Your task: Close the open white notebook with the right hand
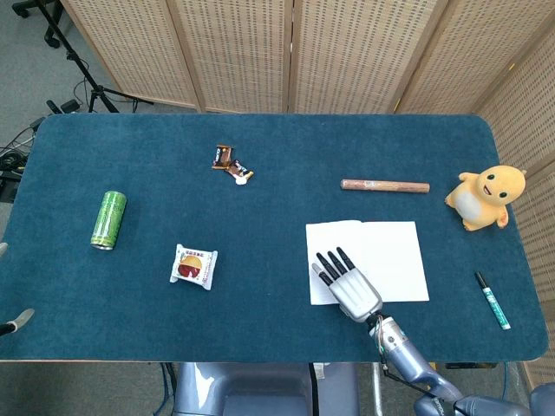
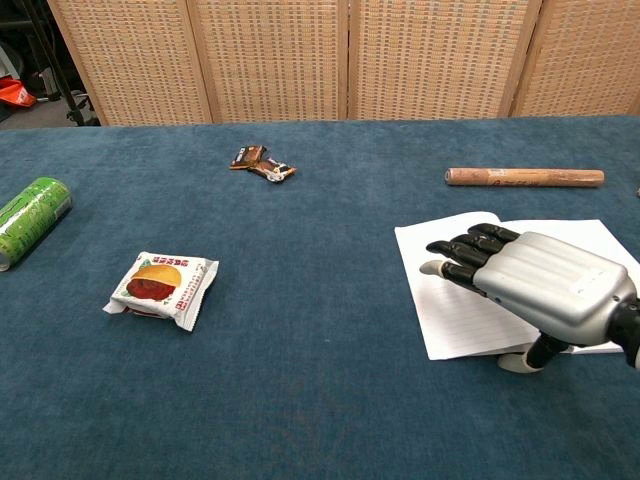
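Observation:
The white notebook (image 1: 386,251) lies open and flat on the blue table, right of centre; in the chest view the notebook (image 2: 440,300) shows lined pages. My right hand (image 1: 347,284) rests palm down on the notebook's near left page, fingers stretched out and apart, holding nothing. From the chest view the right hand (image 2: 530,285) sits on the paper, its thumb tip down near the page's front edge. A grey fingertip at the far left edge of the head view may be the left hand (image 1: 16,322).
A wooden stick (image 1: 385,185) lies behind the notebook. A yellow plush toy (image 1: 485,197) and a marker pen (image 1: 492,300) sit to the right. Left of the notebook are a snack packet (image 1: 194,265), a green can (image 1: 108,219) and candy wrappers (image 1: 231,164).

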You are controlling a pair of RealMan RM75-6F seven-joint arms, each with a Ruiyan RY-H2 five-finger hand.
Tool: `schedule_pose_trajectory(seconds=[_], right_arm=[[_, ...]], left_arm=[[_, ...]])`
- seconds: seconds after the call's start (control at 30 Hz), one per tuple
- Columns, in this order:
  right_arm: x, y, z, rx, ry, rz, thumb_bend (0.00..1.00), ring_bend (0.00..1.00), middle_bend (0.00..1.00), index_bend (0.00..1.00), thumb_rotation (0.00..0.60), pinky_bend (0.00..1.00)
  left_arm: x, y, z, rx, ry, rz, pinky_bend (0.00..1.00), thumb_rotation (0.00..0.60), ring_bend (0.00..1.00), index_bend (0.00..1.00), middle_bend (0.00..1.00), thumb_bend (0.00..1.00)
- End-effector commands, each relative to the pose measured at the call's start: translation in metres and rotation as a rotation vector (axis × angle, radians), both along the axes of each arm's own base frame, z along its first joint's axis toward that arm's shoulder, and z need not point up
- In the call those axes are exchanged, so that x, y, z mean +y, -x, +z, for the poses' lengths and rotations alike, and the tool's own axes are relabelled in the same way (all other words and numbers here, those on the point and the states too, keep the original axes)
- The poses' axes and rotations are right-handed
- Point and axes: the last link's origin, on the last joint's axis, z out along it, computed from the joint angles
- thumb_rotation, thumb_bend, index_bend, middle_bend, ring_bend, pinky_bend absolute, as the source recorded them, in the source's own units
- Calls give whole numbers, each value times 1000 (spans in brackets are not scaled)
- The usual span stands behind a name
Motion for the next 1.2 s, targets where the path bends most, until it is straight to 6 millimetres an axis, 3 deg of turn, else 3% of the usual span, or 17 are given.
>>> schedule_pose_trajectory(seconds=[0.03,0.23,0.93,1.2], right_arm=[[1,0,-1,-20,-7,-7,498,0,0,85,600,0],[2,-1,0,-64,-13,-21,569,0,0,124,600,0],[1,0,3,-125,-9,-73,573,0,0,138,600,0],[4,5,7,-284,0,-194,620,0,0,138,600,0]], left_arm=[[0,0,0,0,-1,0,0,600,0,0,0,0],[0,0,0,-1,-1,0,0,600,0,0,0,0],[0,0,2,-10,-3,-1,0,600,0,0,0,0],[-1,1,3,-17,-1,-4,0,600,0,0,0,0]])
